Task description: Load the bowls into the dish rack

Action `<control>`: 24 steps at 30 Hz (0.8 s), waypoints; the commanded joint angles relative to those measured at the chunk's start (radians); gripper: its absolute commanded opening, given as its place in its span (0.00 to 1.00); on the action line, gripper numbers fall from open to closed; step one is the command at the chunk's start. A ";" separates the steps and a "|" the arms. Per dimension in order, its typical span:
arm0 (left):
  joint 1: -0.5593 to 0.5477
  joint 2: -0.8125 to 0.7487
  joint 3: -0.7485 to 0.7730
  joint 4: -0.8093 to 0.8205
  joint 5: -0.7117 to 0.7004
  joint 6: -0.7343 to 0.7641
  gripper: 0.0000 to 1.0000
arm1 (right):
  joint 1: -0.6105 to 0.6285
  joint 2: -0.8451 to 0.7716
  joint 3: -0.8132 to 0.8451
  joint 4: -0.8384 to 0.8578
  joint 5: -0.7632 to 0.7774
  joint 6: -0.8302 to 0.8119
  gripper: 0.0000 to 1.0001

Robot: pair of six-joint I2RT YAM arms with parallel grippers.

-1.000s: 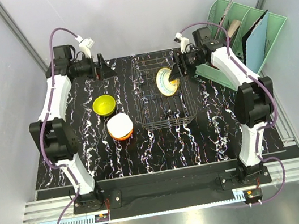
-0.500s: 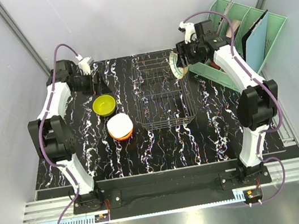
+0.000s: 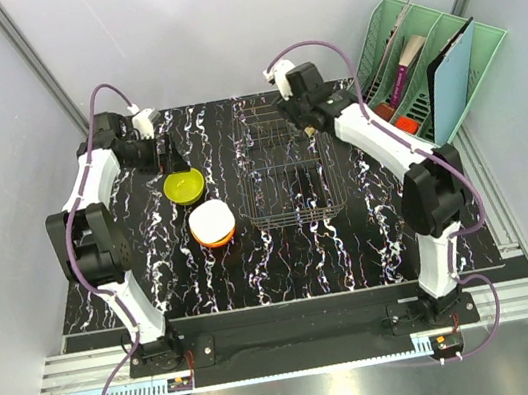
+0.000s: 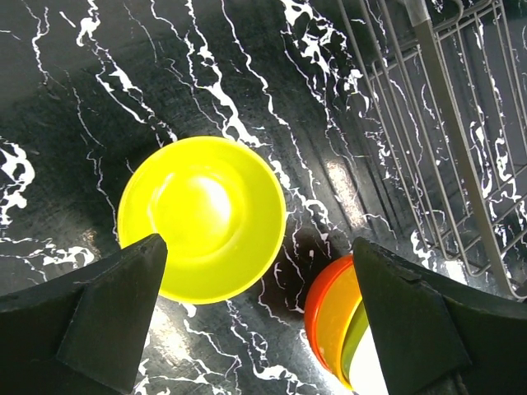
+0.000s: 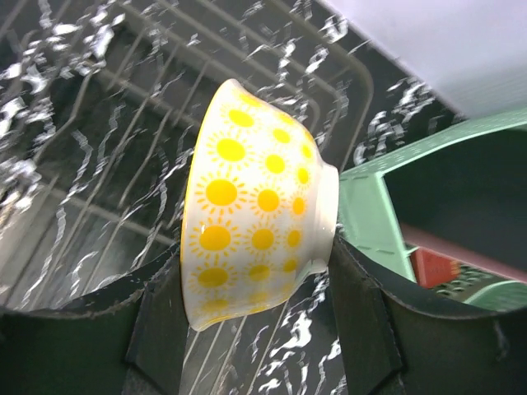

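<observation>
The dish rack (image 3: 285,169) is a dark wire basket at mid table and holds no bowls. My right gripper (image 3: 307,125) hangs over its far edge. In the right wrist view it (image 5: 259,280) is shut on a white bowl with yellow suns (image 5: 259,214), held on its side above the rack wires (image 5: 123,164). A yellow bowl (image 3: 184,183) sits left of the rack, with a stack of bowls (image 3: 212,223) in front of it. My left gripper (image 3: 174,160) is open just behind the yellow bowl (image 4: 202,218). The stack (image 4: 338,321) shows by its right finger.
A mint-green file organiser (image 3: 423,59) with folders stands at the back right, close beside the rack; its edge (image 5: 395,214) shows right of the held bowl. The rack's wire side (image 4: 445,123) runs along the right of the left wrist view.
My right gripper has moved back a little to over the rack's far edge, carrying the sun bowl. My left gripper has moved a little nearer the yellow bowl.
</observation>
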 commanded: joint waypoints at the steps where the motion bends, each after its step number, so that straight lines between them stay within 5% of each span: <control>1: 0.016 -0.034 -0.007 0.017 0.003 0.033 0.99 | 0.028 0.016 0.010 0.159 0.234 -0.074 0.00; 24: 0.061 -0.007 -0.079 0.014 0.035 0.103 0.99 | 0.120 0.102 -0.064 0.243 0.356 -0.110 0.00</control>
